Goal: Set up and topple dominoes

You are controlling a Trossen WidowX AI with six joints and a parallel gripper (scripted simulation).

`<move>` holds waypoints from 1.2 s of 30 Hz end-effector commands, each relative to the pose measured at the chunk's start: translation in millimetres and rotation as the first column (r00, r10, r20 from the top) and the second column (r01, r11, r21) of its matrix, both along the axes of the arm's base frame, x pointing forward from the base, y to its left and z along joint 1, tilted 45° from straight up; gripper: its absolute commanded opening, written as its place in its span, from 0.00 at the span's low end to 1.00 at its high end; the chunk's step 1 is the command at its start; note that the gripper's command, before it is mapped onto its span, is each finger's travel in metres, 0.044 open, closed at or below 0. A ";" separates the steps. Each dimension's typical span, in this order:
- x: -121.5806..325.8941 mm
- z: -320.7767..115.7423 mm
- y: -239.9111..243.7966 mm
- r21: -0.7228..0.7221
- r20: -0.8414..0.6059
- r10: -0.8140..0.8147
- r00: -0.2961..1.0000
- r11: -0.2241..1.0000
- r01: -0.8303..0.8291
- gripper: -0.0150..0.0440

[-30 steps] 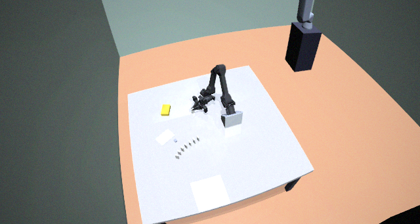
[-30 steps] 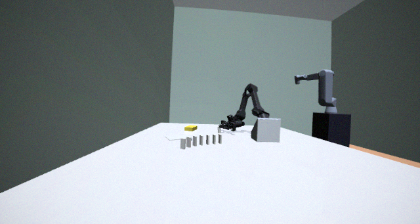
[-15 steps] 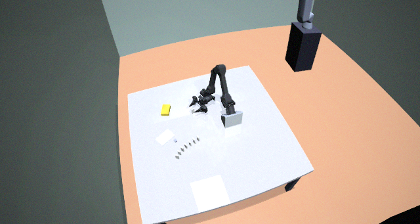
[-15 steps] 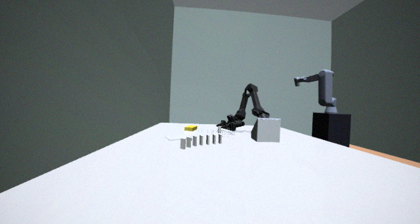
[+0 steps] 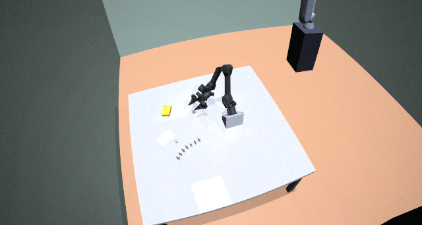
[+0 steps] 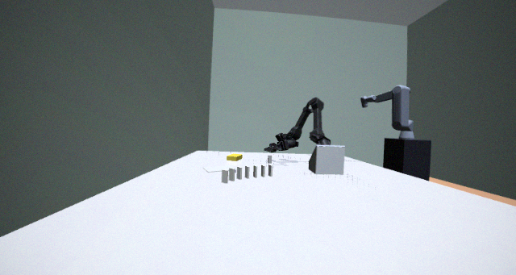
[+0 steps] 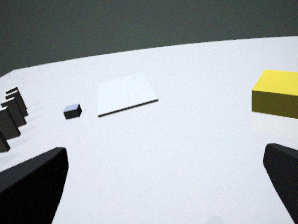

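Several grey dominoes [image 5: 186,147] [image 6: 247,172] [image 7: 7,123] stand upright in a slightly curved row on the white table. One more grey domino [image 5: 194,111] [image 6: 269,159] stands upright alone, well away from the row, below the arm's fingers in the exterior view. It is not clearly visible in the wrist view. My gripper [image 5: 192,107] [image 6: 268,149] [image 7: 169,156] is wide open with nothing between its fingers. It is above the table close to the lone domino, with the row off to the left in the wrist view.
A small blue-grey block [image 5: 176,141] [image 7: 72,111] lies between the row and a flat white plate [image 5: 165,137] [image 7: 127,94]. A yellow block [image 5: 166,110] [image 6: 234,157] [image 7: 280,95] lies beyond the fingers. A white sheet [image 5: 211,193] is at the table's near edge.
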State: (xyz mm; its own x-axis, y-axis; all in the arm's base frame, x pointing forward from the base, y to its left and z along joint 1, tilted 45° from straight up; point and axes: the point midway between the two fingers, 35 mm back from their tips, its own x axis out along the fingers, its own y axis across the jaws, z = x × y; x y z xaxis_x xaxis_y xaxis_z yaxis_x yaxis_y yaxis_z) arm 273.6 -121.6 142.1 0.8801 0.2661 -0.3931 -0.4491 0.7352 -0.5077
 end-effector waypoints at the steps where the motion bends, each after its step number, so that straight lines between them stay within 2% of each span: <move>1: 21.2 3.9 5.5 0.184 -0.224 -0.152 0.963 0.963 0.195 1.00; 3: 30.0 4.5 9.8 0.251 -0.348 -0.234 0.908 0.910 0.331 1.00; 10: 40.4 -11.8 70.4 0.266 -0.576 -0.305 0.758 0.807 0.527 1.00; 13: 38.0 -18.3 70.8 0.214 -0.665 -0.403 0.629 0.703 0.678 1.00; 16: 30.7 -23.3 62.7 0.100 -0.734 -0.548 0.402 0.499 0.861 1.00; 19: 21.1 -20.4 53.3 -0.015 -0.717 -0.678 0.158 0.242 0.970 1.00; 21: 15.1 -13.2 47.0 -0.067 -0.658 -0.752 0.025 0.092 0.994 1.00; 25: 9.5 2.1 39.9 -0.078 -0.547 -0.830 -0.109 -0.079 0.994 1.00; 31: 7.4 24.2 34.8 0.043 -0.432 -0.870 -0.237 -0.283 0.958 1.00; 36: 7.6 27.5 34.3 0.064 -0.416 -0.874 -0.250 -0.302 0.951 1.00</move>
State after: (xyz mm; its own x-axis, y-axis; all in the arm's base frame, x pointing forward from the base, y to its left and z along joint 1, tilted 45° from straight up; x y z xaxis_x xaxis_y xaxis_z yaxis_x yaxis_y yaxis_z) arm 281.4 -81.7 124.7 0.2248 -0.3704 -0.9013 0.6709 0.7296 -0.1326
